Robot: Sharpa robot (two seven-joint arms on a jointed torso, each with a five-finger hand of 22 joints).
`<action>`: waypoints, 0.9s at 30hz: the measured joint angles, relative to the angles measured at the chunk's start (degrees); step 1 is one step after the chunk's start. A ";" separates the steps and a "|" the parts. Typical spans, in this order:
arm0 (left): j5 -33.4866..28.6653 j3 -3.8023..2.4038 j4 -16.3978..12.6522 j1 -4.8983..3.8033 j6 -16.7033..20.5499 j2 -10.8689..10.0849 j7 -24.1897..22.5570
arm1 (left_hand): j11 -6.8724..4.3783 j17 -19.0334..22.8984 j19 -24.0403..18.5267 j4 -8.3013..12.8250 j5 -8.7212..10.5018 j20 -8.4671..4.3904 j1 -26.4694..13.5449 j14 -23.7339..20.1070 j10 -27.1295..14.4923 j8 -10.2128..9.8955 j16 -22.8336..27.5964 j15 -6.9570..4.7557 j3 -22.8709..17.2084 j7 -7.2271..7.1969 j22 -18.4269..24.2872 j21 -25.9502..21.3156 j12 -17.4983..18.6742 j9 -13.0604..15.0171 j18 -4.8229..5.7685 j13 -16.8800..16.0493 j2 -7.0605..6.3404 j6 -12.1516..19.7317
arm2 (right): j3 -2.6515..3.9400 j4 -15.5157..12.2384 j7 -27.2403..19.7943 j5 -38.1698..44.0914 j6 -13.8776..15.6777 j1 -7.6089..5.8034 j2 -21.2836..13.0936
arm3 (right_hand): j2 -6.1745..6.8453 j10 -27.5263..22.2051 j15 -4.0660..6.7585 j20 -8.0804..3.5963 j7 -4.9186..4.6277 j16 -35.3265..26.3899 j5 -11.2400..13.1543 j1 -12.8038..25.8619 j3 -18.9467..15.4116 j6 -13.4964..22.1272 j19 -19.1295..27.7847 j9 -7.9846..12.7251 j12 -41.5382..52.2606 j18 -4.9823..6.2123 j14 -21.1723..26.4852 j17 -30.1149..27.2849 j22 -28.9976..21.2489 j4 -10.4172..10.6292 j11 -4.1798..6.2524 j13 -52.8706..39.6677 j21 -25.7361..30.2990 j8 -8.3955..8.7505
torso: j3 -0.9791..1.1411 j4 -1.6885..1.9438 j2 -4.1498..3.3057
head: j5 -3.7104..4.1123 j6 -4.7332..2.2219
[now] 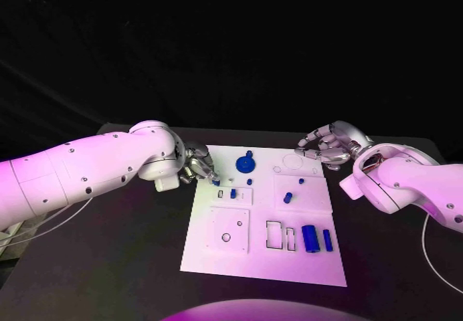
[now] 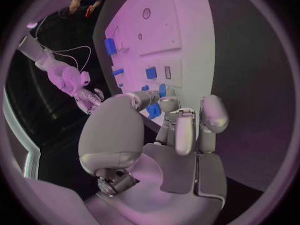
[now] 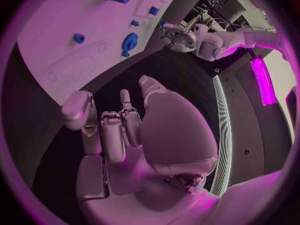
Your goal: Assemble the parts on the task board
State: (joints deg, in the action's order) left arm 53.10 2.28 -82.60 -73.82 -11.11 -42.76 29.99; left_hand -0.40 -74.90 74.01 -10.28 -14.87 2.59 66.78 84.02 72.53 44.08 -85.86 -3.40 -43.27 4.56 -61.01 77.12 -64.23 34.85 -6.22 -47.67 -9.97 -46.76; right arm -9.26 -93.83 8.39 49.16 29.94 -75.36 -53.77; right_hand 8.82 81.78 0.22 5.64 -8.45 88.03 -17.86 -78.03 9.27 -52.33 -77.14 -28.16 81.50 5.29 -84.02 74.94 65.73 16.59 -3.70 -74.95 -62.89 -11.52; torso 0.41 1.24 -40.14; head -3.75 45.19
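Observation:
The white task board lies in the middle of the black table. My left hand is at the board's upper left corner, and its thumb and a finger pinch a small blue part just above the board. A round blue gear-like part stands near the top middle. Small blue parts sit further down, and a large blue cylinder lies at the lower right. My right hand hovers off the board's top right corner, fingers curled in on nothing.
Rectangular slots and a round hole are cut in the board's lower half. A second, thinner blue cylinder lies beside the large one. Black table surface surrounds the board on all sides.

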 measured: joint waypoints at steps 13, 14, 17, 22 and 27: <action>4.75 1.00 -1.78 1.36 1.61 0.19 -1.65 | -0.21 0.00 0.63 0.01 -4.05 -0.23 -1.43 -0.05 1.02 0.09 0.00 -0.11 0.00 -0.09 -1.33 0.71 -0.29 3.29 0.00 -0.48 -0.63 -0.49 | 0.00 0.03 -0.03 -0.02 0.00 0.26 0.03 | 0.00 0.00 0.00 0.00 0.00 0.00 0.00 0.00 0.00 0.00 0.00 -0.06 0.00 0.00 0.00 -0.01 -0.01 0.00 0.00 0.01 0.00 -0.23 | -0.04 0.03 -0.01 | -0.21 0.13; 4.94 1.03 -1.81 1.41 1.64 0.24 -1.71 | -0.33 0.00 0.63 0.01 -4.65 -0.22 -1.59 0.12 1.13 0.09 0.00 -0.28 0.00 -0.18 -1.41 0.71 -0.29 3.44 0.00 -0.48 -0.69 -0.58 | 0.00 0.02 -0.03 -0.02 0.00 0.26 0.03 | 0.00 0.00 0.00 0.00 0.00 0.00 0.00 0.00 0.00 0.00 0.00 -0.06 0.00 0.00 0.00 -0.01 -0.01 0.00 0.00 0.01 0.00 -0.23 | -0.03 0.02 -0.02 | -0.21 0.16; 5.51 1.10 -1.88 1.53 1.68 0.40 -1.86 | -0.42 0.00 0.69 0.02 -5.45 -0.28 -1.60 0.12 1.22 0.09 0.00 -0.28 0.02 -0.09 -1.57 0.93 -0.29 3.97 0.01 -0.56 -0.70 -0.71 | -0.01 0.00 -0.03 -0.03 0.00 0.28 0.01 | 0.00 0.00 0.00 0.00 0.00 0.00 0.00 0.00 0.00 0.00 0.00 -0.06 0.00 0.00 0.00 -0.01 -0.01 0.00 0.00 0.01 0.00 -0.23 | -0.04 0.00 -0.06 | -0.22 0.30; 6.23 1.27 -1.87 1.80 1.68 0.85 -1.92 | -0.62 0.00 1.05 0.18 -6.17 -0.22 -1.75 0.12 1.43 0.09 0.00 -0.28 0.18 -0.11 -1.66 0.93 -0.29 4.02 0.01 -0.69 -0.84 -0.92 | -0.01 -0.04 -0.03 -0.04 0.00 0.29 0.00 | 0.00 0.00 0.00 0.00 0.00 0.00 0.00 0.00 0.00 0.00 0.00 -0.06 0.00 0.00 0.00 -0.02 -0.01 0.00 0.00 0.01 0.00 -0.23 | 0.01 0.00 -0.09 | -0.21 0.47; 6.60 1.52 -1.72 2.04 1.68 1.20 -1.90 | -0.43 0.00 1.05 0.34 -6.50 -0.22 -2.42 -0.09 1.63 0.09 0.00 -0.48 0.33 -0.22 -1.66 0.93 -0.32 4.00 0.00 -0.78 -1.07 -1.22 | -0.01 -0.07 -0.03 -0.04 0.00 0.29 -0.01 | 0.00 0.00 0.00 0.00 0.00 0.00 0.00 0.00 0.00 0.00 0.00 -0.06 0.00 0.00 0.00 -0.02 -0.01 0.00 0.00 0.02 0.00 -0.23 | 0.02 0.00 -0.09 | -0.18 0.64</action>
State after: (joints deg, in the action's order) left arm 59.71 3.79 -84.32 -71.78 -9.43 -41.57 28.09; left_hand -0.83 -74.91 75.06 -9.94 -21.37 2.37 64.36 83.94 74.16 44.17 -85.86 -3.88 -42.93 4.34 -62.67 78.05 -64.56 38.85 -6.22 -48.45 -11.03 -47.97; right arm -9.27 -93.90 8.36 49.12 29.94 -75.07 -53.78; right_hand 8.82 81.78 0.22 5.64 -8.45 88.03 -17.86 -78.03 9.27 -52.33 -77.14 -28.22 81.50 5.29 -84.02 74.92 65.71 16.59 -3.70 -74.93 -62.89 -11.75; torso 0.43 1.24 -40.23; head -3.93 45.83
